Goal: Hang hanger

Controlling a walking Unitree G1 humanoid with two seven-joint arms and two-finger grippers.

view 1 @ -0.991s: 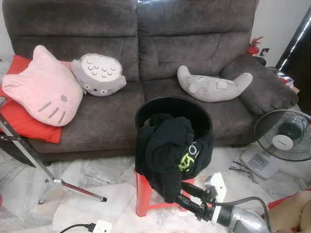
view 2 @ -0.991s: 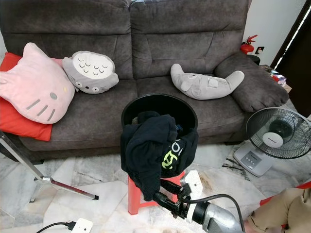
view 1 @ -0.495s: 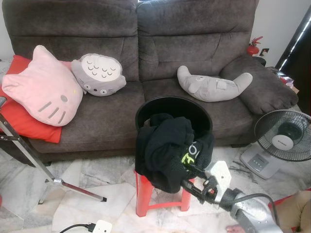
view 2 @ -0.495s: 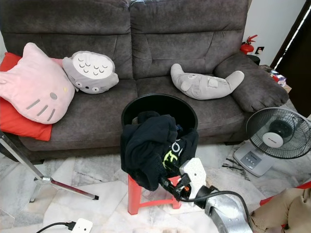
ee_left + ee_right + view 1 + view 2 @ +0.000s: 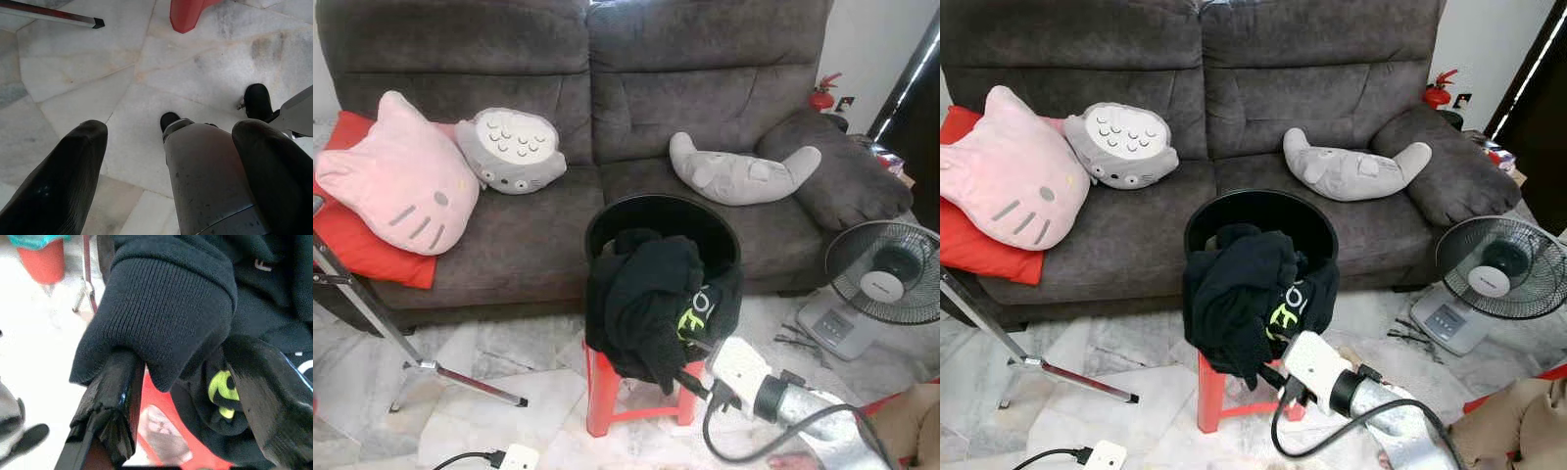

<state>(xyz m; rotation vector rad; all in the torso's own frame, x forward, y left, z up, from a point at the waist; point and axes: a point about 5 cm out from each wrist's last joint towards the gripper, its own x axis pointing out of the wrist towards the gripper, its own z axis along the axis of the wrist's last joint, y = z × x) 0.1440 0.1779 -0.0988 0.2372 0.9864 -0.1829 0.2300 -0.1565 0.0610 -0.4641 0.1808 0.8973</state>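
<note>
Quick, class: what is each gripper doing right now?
Left gripper: open, empty, over the floor.
Right gripper: open around the black garment's cuff, not yet clamped.

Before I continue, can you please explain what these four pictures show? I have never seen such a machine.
It is a walking humanoid robot. Two pictures come from its head and look down at a grey sofa with cushions. In front, a black basket on a red stool holds a black garment. The other two come from its wrists. The right pincer, open, has a black sleeve cuff between its fingers. The left pincer hangs open over the marble floor. A fan stands on the right.
</note>
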